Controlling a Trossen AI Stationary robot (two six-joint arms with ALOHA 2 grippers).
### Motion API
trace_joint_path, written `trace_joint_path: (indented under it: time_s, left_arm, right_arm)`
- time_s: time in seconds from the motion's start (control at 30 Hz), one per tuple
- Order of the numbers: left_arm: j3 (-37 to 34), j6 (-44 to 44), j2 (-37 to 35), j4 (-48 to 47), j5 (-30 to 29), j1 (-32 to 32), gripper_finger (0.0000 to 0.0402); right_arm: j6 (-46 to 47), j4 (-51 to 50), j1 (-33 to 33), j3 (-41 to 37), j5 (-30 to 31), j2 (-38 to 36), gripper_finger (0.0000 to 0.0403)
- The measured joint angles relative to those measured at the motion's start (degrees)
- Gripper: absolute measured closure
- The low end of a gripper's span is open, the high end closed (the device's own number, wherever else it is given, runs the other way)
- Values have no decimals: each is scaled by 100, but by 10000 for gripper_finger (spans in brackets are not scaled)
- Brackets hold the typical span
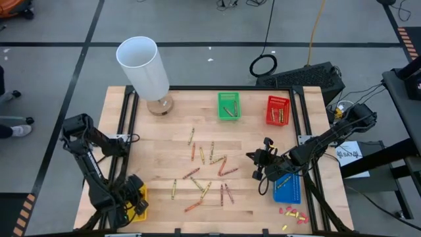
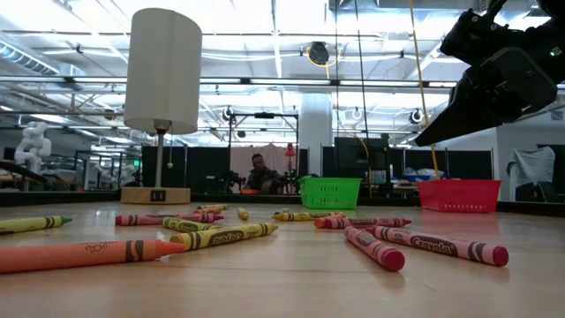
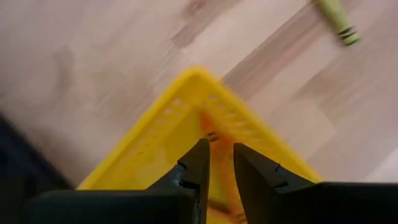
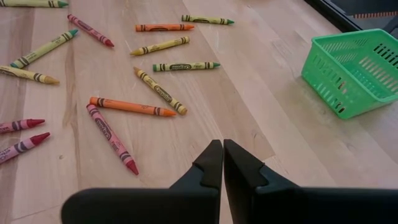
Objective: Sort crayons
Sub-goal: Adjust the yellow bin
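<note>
An orange wax crayon with a paper wrapper (image 2: pixel 84 254) is seen nearest the low camera, lying flat on the pale wooden surface (image 1: pixel 177 151). Behind it, further crayons (image 1: pixel 204 172) in red, orange and olive-yellow are scattered singly across the middle of the surface, some crossing or touching.

The left tool (image 3: pixel 216 163) is held directly above a yellow perforated plastic basket (image 3: pixel 186 118) at the near left corner of the surface. Its fingers are parted by a narrow gap, and nothing is seen gripped between them; an orange streak shows inside the basket below.

The right tool (image 4: pixel 222 163) is held above bare wood, right of the scatter, with its fingers pressed together and nothing gripped. A blue plastic basket (image 1: pixel 287 187) lies just beside the right arm.

A green plastic basket (image 1: pixel 229 105) and a red plastic basket (image 1: pixel 277 110), each holding crayons, are set at the far edge. A white cylindrical lamp on a wooden base (image 1: pixel 146 69) stands at the far left.
</note>
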Motion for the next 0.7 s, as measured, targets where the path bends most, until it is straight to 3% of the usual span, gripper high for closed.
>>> trace_joint_path:
  time_s: [0.3, 0.5, 0.7]
  left_arm:
    - [0, 496, 0, 157, -981, 46, 325]
    - [0, 579, 0, 220, -972, 137, 325]
    - [50, 421, -2, 437, -231, 135, 325]
  right_arm:
    - [2, 0, 2, 2, -12, 0, 403]
    - [2, 0, 0, 2, -15, 0, 403]
    - [5, 0, 0, 2, -18, 0, 403]
